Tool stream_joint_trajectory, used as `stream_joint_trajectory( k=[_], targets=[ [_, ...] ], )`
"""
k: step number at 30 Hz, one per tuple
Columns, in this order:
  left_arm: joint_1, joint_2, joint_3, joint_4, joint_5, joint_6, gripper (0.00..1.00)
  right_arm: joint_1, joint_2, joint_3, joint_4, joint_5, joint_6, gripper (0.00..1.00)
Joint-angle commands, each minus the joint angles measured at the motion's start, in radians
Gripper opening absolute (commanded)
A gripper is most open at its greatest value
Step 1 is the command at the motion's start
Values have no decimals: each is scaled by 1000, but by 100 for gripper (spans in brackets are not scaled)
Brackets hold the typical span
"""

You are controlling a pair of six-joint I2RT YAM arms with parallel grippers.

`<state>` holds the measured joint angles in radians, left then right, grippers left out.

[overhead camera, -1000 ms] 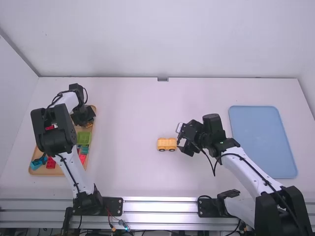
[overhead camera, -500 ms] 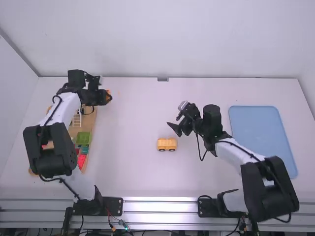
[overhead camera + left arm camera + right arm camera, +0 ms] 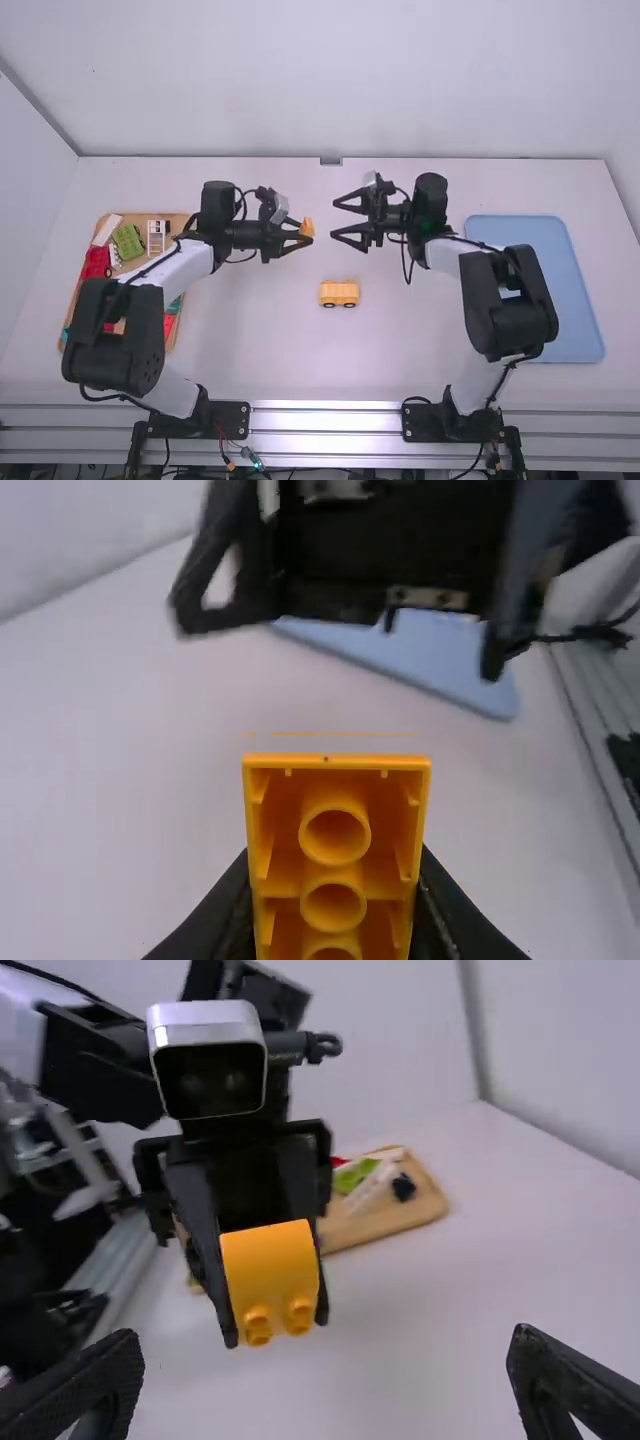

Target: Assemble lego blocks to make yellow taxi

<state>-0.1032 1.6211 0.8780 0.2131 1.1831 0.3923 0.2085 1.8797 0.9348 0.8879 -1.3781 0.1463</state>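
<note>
Above the table's middle, my left gripper point(image 3: 301, 234) is shut on an orange-yellow block point(image 3: 307, 228). In the left wrist view the block point(image 3: 335, 855) shows its hollow underside with round tubes, held in my left gripper point(image 3: 335, 900). The right wrist view shows two studs on the same block point(image 3: 270, 1275). Facing it from the right, my right gripper point(image 3: 345, 220) stands open and apart from the block; its fingers spread wide in the right wrist view, nothing between them at my right gripper point(image 3: 325, 1370). A yellow wheeled car base point(image 3: 339, 293) rests on the table, nearer the arm bases.
A wooden tray point(image 3: 180, 222) of mixed blocks lies at the left, partly under the left arm. It holds a green block point(image 3: 128, 242), a red block point(image 3: 97, 262) and a white ladder-like piece point(image 3: 157, 236). At the right lies a blue tray point(image 3: 583, 300).
My left gripper has come right from the wooden tray with the orange-yellow block. My right gripper has moved up the picture from beside the car base and turned to face left, still wide open.
</note>
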Motion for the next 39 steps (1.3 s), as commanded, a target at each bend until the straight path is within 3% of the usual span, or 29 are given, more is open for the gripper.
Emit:
stream_joint_trajectory(
  k=[1,4,9,17,32,34,38,39],
  targets=[
    [-19,-1,-19,75,111,-85,2,33,11,21,10,-106,54,95],
    [-42,-2,-40,182,117,-158,2,57,11,20,30,-109,51,95],
    [-60,-2,-65,285,105,-231,2,93,11,21,78,-108,67,86],
    [-60,-2,-68,197,109,-155,2,93,11,21,101,-88,81,70],
    [-60,-2,-68,233,111,-163,2,93,11,19,141,-92,115,40],
    [-60,-2,-68,237,111,-164,2,93,11,20,142,-92,116,31],
    [-60,-2,-68,240,111,-164,2,94,11,20,142,-91,116,22],
    [-60,-2,-68,241,111,-164,12,93,11,20,142,-91,116,19]
  ],
)
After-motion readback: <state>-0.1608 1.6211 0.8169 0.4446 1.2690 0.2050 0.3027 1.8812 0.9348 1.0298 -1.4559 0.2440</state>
